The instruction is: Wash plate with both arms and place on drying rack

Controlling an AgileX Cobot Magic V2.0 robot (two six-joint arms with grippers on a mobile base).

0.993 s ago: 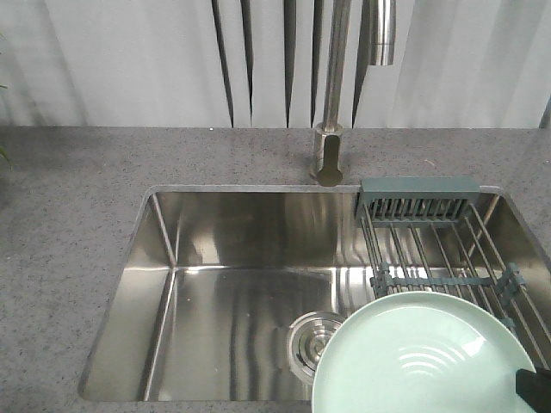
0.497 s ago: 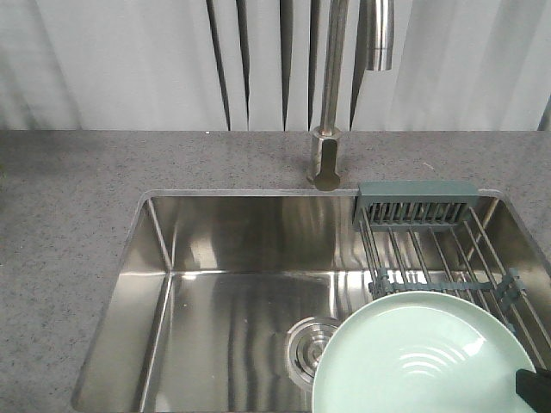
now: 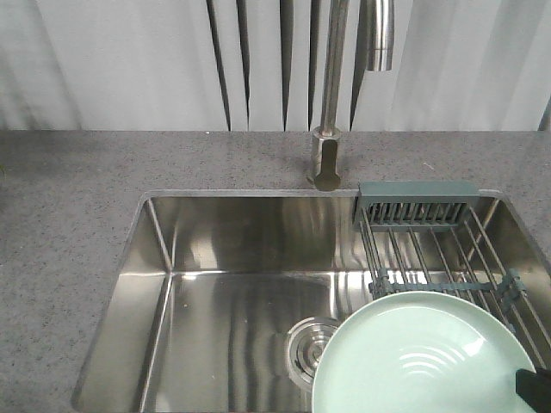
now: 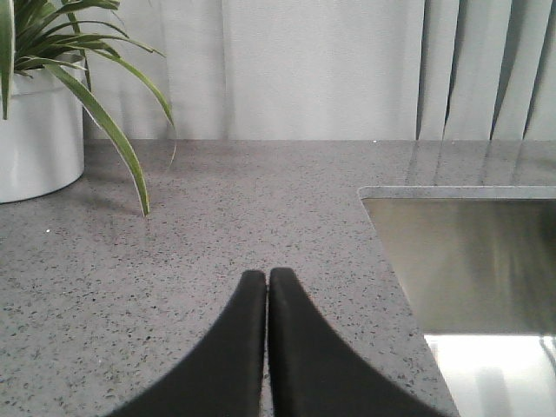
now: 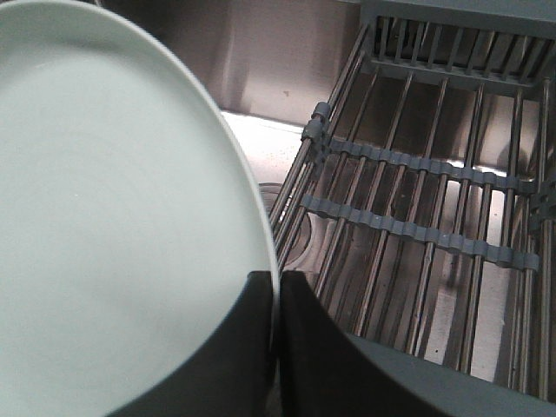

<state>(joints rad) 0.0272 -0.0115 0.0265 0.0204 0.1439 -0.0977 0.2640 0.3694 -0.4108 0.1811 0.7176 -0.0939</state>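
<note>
Front-facing view: a grey speckled worktop (image 3: 69, 215) carries one steel sink (image 3: 241, 232). One faucet (image 3: 331, 129) stands at the sink's far edge, in front of pale curtains (image 3: 129, 60). One round drain (image 3: 303, 344) sits in the sink floor. One drying rack (image 3: 430, 249) of thin steel rods spans the sink's right part, with its slotted grey-green caddy (image 3: 417, 204) at the far end. The single plate (image 3: 422, 361) is at the sink's near right corner. It covers the rack's near end and the drain's right edge. It is pale mint green, glossy and flat-bottomed with a low rim, and light rings reflect on its face. A black piece of the right arm (image 3: 535, 391) overlaps its near right rim.

Left wrist view: the left fingers (image 4: 217, 347) are pressed together with nothing between them. They are over bare worktop to the left of the sink's corner. One green plant in a white pot (image 4: 35, 130) stands at the far left.

Right wrist view: the right fingers (image 5: 330, 365) are clenched on the plate's rim, one finger on each face. The plate fills the left side, and its edge lies along the rack's left rods. I cannot tell whether it touches them. Two grey-green cross bars join the rods.
</note>
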